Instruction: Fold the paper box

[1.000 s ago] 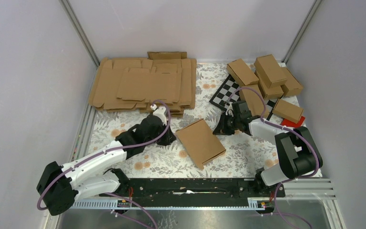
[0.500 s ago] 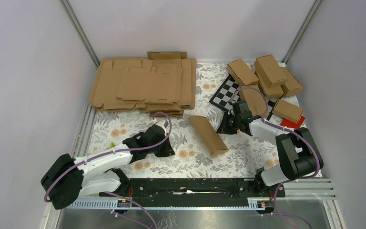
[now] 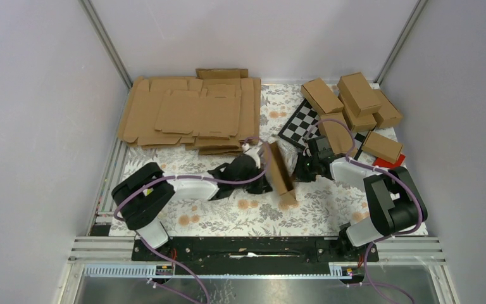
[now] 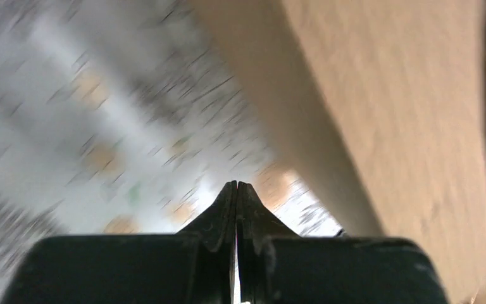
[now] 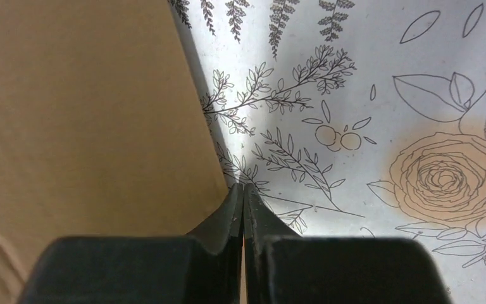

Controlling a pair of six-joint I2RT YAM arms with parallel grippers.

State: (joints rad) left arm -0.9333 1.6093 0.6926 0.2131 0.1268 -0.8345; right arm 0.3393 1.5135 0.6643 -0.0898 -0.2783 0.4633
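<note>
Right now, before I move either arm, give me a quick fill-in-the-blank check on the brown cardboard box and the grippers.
1. The brown cardboard paper box stands on edge, not lying ___.
2. The left gripper and right gripper are both ___.
3. The pile of flat brown cardboard blanks lies in the back ___ corner.
Missing words: flat; shut; left.
</note>
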